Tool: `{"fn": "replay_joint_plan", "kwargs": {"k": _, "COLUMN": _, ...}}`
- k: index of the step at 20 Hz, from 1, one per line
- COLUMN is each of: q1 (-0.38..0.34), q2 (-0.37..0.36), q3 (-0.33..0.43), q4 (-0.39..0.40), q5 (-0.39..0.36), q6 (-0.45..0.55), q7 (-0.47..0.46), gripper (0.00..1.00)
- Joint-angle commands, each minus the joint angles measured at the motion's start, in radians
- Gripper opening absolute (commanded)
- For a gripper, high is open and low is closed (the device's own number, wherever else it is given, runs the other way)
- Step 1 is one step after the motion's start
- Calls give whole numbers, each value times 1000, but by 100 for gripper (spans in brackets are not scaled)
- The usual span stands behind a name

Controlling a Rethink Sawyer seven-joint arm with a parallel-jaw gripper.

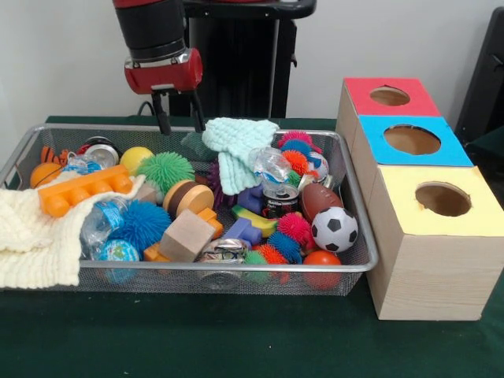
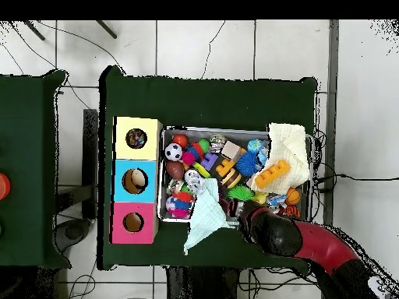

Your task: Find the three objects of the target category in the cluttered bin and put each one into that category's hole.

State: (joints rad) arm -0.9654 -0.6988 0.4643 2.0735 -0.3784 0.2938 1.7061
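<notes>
Gripper, fingers spread and empty, hangs at your bin's twelve o'clock rim, beside the mint cloth.

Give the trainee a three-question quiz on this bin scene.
1. True or false: the gripper is holding the soccer ball.
2. Which box top is nearest the soccer ball in the front view? A) red B) blue C) yellow
3. Fill in: the orange toy brick partly rests on a cream ____.

Key: 1 false, the gripper hangs open and empty above the bin. 2 C, the yellow box. 3 cloth.
</notes>
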Motion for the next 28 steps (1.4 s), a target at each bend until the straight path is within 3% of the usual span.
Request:
{"fn": "replay_joint_plan", "kwargs": {"k": 1, "q1": -43, "q2": 63, "q3": 142, "q4": -133, "q5": -74, "q6": 136, "q7": -196, "gripper": 100}}
{"fn": "replay_joint_plan", "kwargs": {"k": 11, "q1": -54, "q2": 117, "q3": 170, "q4": -233, "q5": -114, "q6": 219, "q7": -206, "gripper": 100}}
{"fn": "replay_joint_plan", "kwargs": {"k": 19, "q1": -60, "q2": 122, "q3": 202, "q4": -267, "q5": -110, "q6": 285, "q7": -206, "gripper": 100}}
{"fn": "replay_joint_plan", "kwargs": {"k": 28, "q1": -105, "q2": 145, "q3": 244, "q4": -328, "q5": -111, "q6": 382, "q7": -273, "gripper": 100}}
